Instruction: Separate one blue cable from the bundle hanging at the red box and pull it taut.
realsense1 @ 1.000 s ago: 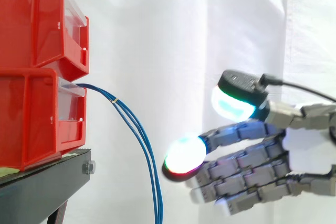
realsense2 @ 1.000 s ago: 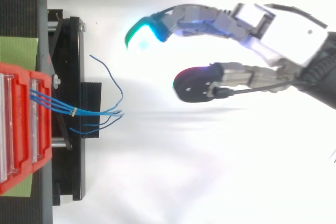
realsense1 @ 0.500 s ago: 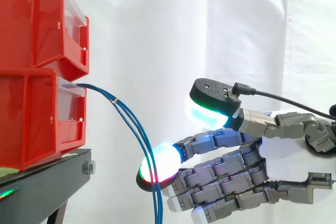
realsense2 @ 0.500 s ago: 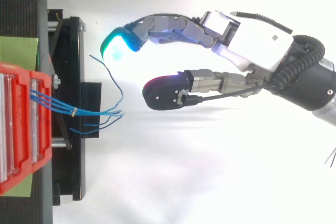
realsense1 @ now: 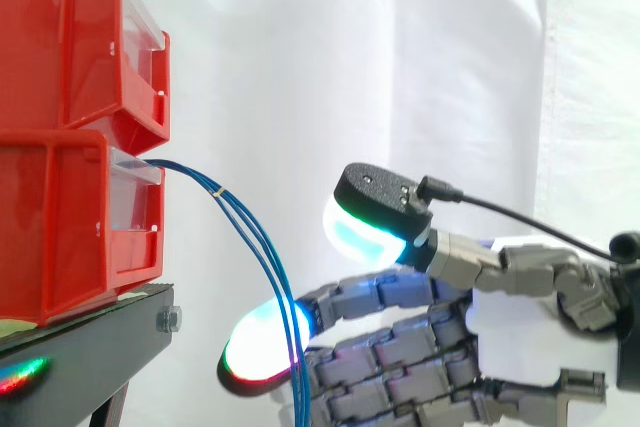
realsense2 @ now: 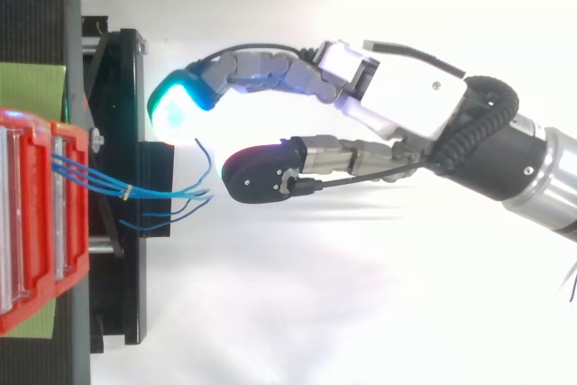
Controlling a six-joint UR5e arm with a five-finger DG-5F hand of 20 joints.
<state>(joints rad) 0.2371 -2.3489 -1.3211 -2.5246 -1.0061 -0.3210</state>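
Approach step: hand (realsense1: pixel 500 337) open, thumb and fingers spread round the blue cables (realsense1: pixel 250 232), nothing pinched. Cables hang from the red box (realsense1: pixel 60 217) at its 3 o'clock. Next, likely: pinch one cable, draw toward 3 o'clock.

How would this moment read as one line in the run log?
phase: pre-grasp | hand: open, one fingertip at the blue cables, contact unclear | blue cables: hanging slack from lower red bin, none separated

The arm (realsense2: pixel 532 173) enters from the right; its hand (realsense2: pixel 406 101) points left, fingers (realsense1: pixel 380 292) nearly straight, thumb (realsense1: pixel 375 209) spread above them (pads glowing cyan)
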